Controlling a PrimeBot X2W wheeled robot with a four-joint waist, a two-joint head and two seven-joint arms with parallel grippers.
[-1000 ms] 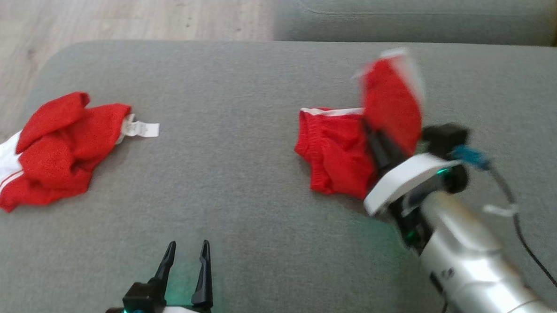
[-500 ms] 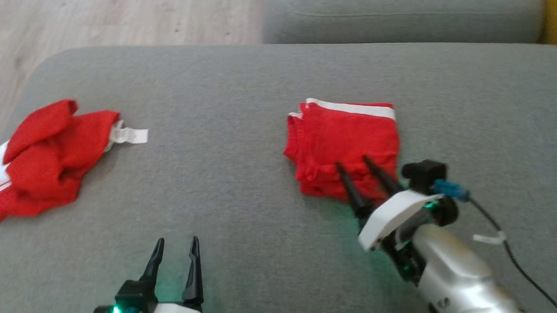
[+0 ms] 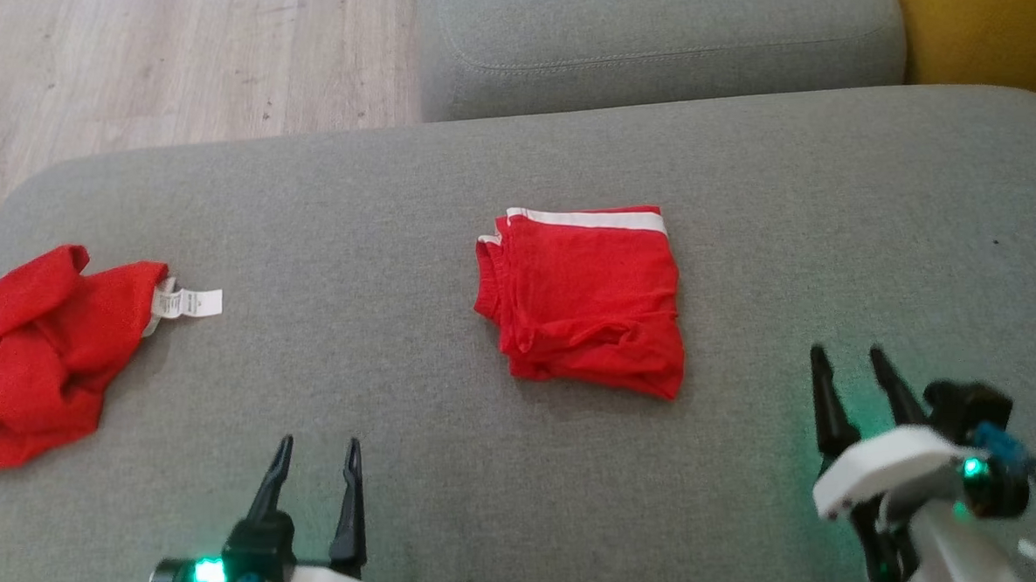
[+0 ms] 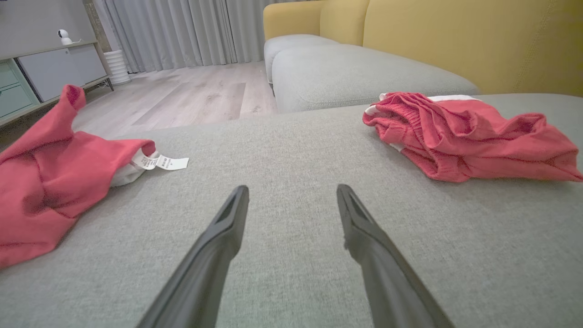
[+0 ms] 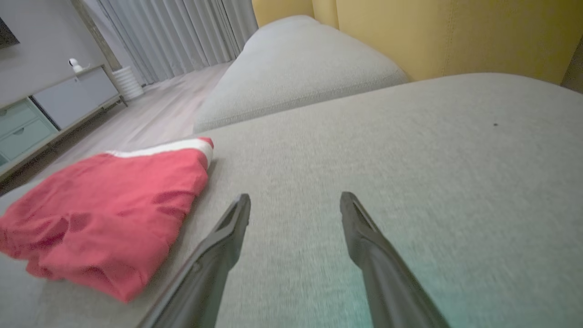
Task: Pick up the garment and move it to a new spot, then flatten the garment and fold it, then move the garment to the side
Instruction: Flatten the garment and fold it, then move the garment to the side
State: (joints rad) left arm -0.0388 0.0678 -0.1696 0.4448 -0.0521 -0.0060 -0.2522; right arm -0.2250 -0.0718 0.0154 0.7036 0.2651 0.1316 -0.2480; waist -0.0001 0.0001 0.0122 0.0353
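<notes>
A red garment with a white stripe along its back edge lies folded into a small rectangle in the middle of the grey cushion. The left wrist view has this garment at the right, and the right wrist view has the garment at the lower left. My right gripper stands open to the lower right of it, apart from the cloth, with nothing between its fingers. My left gripper is open near the front edge, to the lower left of the garment, also holding nothing.
A second red garment with a white label lies crumpled at the cushion's left edge. Another grey cushion sits behind, with a yellow sofa back at the right. Wooden floor lies at the far left.
My right gripper laid the lifted flap down over the garment, opened, and drew back to the lower right. The head camera shifted, so the whole scene slid left and down.
</notes>
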